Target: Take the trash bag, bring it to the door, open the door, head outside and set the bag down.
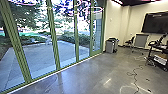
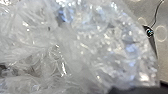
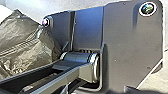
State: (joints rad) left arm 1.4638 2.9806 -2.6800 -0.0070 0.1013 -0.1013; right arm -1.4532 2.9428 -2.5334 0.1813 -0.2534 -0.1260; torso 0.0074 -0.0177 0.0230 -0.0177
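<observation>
Clear, crinkled plastic of the trash bag (image 2: 82,47) lies close in front of the camera in the left wrist view, hiding most of what is behind it. In the right wrist view the bag (image 3: 27,47) bulges out beside the robot's dark base plate, thin and translucent. How either gripper stands on it cannot be made out. A green-framed glass door (image 1: 96,30) stands at the far end of the glass wall in the head view.
Glass panels with green frames (image 1: 55,37) run along the left, with a paved yard (image 1: 40,56) beyond. A grey bin (image 1: 111,45) stands past the wall's far end. A black cable (image 1: 135,78) lies on the floor; a dark cart (image 1: 160,53) is at the right.
</observation>
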